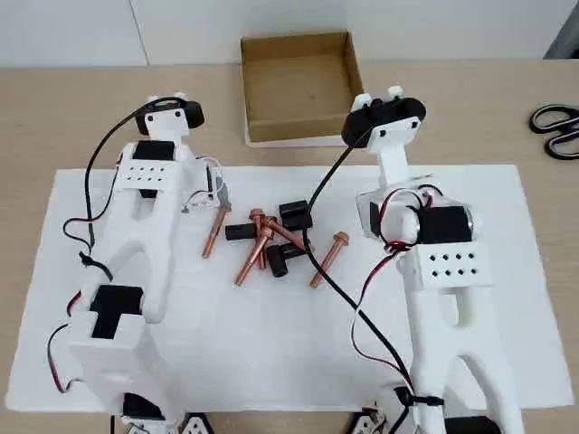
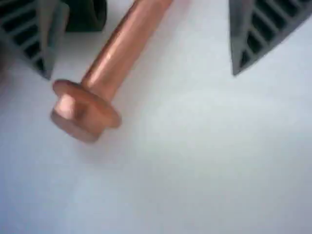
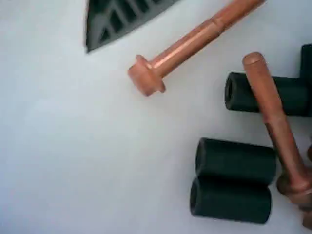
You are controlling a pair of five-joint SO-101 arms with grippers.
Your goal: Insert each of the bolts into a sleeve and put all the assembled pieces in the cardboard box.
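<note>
Left wrist view has one copper bolt lying flat on the white sheet, between the wide-open jaws of the left tool, which grips nothing yet. I judge this the first pick-up: the tool must close on the shank, then bring the bolt to a sleeve. The cardboard box stands beyond the sheet on the tabletop. Whether the right tool is open, I cannot tell. No writing is readable.

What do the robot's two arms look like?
The left arm and right arm are white plastic shells with black motors, a panel of small holes, and red and black cables. The left hand has dark grey, ribbed fingers.
</note>
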